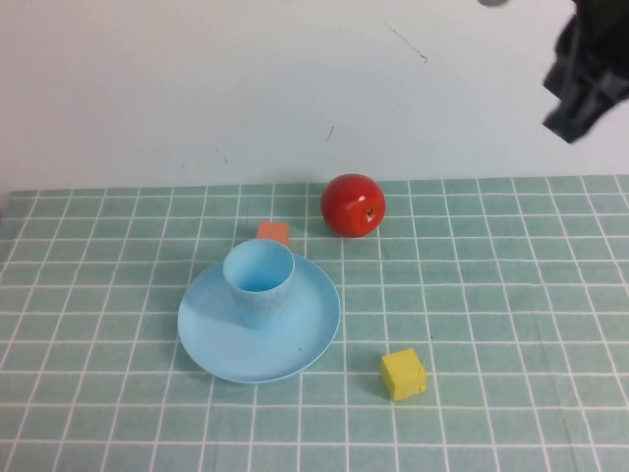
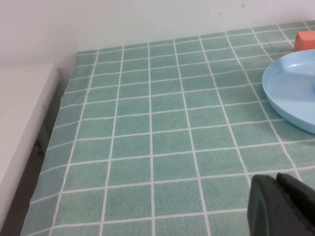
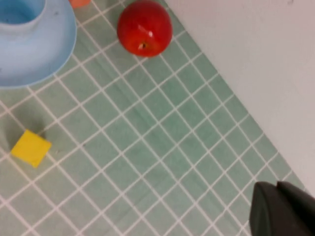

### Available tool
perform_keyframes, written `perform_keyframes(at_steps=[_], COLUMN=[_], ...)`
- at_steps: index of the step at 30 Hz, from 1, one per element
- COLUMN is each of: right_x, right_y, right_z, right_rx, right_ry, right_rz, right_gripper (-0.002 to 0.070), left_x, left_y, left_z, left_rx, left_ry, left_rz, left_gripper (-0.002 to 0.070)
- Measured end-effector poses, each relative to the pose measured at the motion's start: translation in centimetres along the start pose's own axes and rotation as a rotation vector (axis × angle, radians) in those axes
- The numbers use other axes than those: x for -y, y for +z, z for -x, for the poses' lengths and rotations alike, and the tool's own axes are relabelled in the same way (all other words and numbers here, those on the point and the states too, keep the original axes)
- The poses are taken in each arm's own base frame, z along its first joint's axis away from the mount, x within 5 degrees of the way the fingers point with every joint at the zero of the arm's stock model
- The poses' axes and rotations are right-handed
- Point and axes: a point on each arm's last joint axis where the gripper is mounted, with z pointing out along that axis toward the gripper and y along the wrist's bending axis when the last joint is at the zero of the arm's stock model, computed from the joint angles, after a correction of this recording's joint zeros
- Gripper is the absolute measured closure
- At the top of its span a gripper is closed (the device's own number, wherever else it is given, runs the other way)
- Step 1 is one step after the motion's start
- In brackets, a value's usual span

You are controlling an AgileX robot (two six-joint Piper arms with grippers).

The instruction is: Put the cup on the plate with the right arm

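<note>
The light blue cup [image 1: 259, 282] stands upright on the round light blue plate [image 1: 305, 339] at the middle left of the table. Both show in the right wrist view, the cup [image 3: 19, 17] on the plate [image 3: 49, 49]. The plate's edge shows in the left wrist view [image 2: 290, 93]. My right gripper [image 3: 275, 189] is shut and empty, raised high at the far right, well away from the cup; the arm [image 1: 587, 74] shows at the top right of the high view. My left gripper [image 2: 275, 179] is shut and empty, low over the cloth left of the plate.
A red apple [image 1: 353, 205] lies behind and right of the plate. A small orange block [image 1: 274, 232] sits just behind the plate. A yellow cube [image 1: 404, 375] lies to the plate's front right. The green checked cloth ends at a white wall behind.
</note>
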Motion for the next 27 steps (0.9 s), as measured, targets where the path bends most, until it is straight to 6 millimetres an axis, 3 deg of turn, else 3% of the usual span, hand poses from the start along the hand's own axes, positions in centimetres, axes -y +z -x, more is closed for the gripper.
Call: perform_keyframes(at_steps=[6,13,21,27], right_x=[-2.7,-6.9,-11.7,-13.2], right_y=[-1.9,-1.6,0.7,1.9], right_z=[-7.9,-17.3,-23.4,-25.3], right_rx=[-0.136,-0.1,0.118,0.132], right_ry=[0.082,0.273,0.424,0.512], right_rz=[-0.041,-0.143,-0.09,-0.061], right_gripper=[0.0678,0.0679,0.0679,0.0679], left_x=[0.0,0.0,0.0,0.0], left_y=[0.0,0.0,0.0,0.0], left_z=[0.0,0.0,0.0,0.0], left_rx=[0.0,0.0,0.0,0.0], left_ry=[0.0,0.002,0.002,0.002], left_rz=[0.0,0.0,0.0,0.0], left_gripper=[0.0678,0.0678,0.0678,0.0678])
